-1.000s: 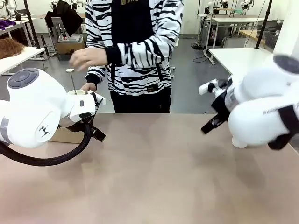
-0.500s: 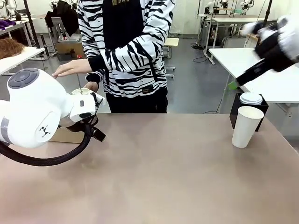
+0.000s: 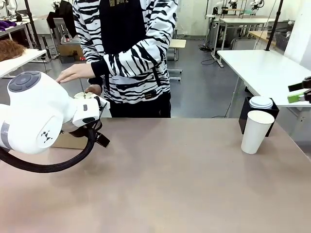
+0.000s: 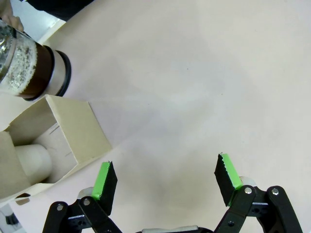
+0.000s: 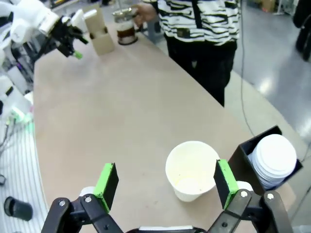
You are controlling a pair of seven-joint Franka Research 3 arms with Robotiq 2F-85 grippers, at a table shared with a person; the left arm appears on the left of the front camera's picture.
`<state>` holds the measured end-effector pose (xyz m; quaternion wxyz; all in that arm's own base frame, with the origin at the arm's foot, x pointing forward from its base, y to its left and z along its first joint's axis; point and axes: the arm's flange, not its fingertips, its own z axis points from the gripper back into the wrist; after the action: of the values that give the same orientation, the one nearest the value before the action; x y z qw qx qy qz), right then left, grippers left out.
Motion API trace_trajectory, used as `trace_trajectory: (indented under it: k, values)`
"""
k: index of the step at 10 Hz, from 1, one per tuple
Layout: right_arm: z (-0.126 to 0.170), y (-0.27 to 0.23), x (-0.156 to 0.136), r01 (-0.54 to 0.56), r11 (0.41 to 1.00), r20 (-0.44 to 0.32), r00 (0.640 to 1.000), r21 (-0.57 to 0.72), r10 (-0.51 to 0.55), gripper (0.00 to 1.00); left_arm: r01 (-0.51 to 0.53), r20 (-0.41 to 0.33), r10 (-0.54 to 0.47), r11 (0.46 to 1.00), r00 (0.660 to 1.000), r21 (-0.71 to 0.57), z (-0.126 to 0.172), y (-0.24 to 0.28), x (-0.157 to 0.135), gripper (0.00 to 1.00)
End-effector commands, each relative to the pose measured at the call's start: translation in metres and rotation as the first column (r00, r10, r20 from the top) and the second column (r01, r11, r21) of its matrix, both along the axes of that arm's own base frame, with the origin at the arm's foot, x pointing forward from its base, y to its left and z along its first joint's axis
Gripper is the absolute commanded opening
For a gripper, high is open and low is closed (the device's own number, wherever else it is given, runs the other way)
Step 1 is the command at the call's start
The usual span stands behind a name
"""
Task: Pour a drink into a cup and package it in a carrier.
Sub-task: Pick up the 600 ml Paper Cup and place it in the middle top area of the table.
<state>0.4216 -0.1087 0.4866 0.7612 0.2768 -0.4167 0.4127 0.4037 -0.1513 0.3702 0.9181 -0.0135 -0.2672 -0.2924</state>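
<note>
The tall white cup [image 3: 256, 131] stands empty at the table's right end; from above, the cup [image 5: 192, 170] lies just ahead of my open right gripper [image 5: 165, 180], which hovers off to the right of it. At the front view's right edge the right gripper [image 3: 297, 92] is up in the air. The glass pitcher with the dark drink [image 4: 29, 68] stands beside the cardboard carrier [image 4: 53, 141], far left on the table. My left gripper [image 4: 165, 177] is open and bare, close to the carrier. A person's hands rest on the pitcher [image 3: 85, 94].
A black box [image 3: 260, 110] holding white lids stands right behind the cup. Something pale and rounded [image 4: 34, 160] sits inside the carrier. The person in a striped top [image 3: 126, 53] stands at the far edge. My bulky left arm [image 3: 39, 116] hides most of the carrier.
My right arm has swung away from the table's right side to the picture's right edge, uncovering the cup and the black box. The person's raised hand has come down to the pitcher.
</note>
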Motion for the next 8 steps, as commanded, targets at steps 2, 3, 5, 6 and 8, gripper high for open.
trace_trajectory:
  k: [2, 3, 5, 6, 8]
  values:
    - [0.020, 0.001, -0.010, 0.001, 0.999, 0.020, 1.000, -0.047, 0.000, 1.00, 0.000, 0.000, 0.000, 1.000, 1.000, -0.001, 0.000, 0.000, 0.000, 1.00]
    - [0.020, 0.001, -0.010, 0.001, 0.999, 0.020, 1.000, -0.047, 0.000, 1.00, 0.000, 0.000, 0.000, 1.000, 1.000, -0.001, 0.000, 0.000, 0.000, 1.00]
    - [-0.021, -0.021, 0.013, 0.077, 0.995, -0.020, 0.997, 0.060, -0.076, 1.00, 0.000, 0.000, 0.000, 1.000, 1.000, -0.001, 0.000, 0.000, 0.000, 1.00]
    - [-0.049, -0.054, 0.017, 0.119, 0.981, 0.009, 0.993, 0.154, -0.122, 1.00, 0.000, 0.000, 0.000, 1.000, 1.000, -0.001, 0.000, 0.000, 0.000, 1.00]
    - [-0.100, -0.091, 0.019, 0.154, 0.948, 0.068, 0.981, 0.278, -0.180, 1.00, 0.000, 0.000, 0.000, 1.000, 1.000, -0.001, 0.000, 0.000, 0.000, 1.00]
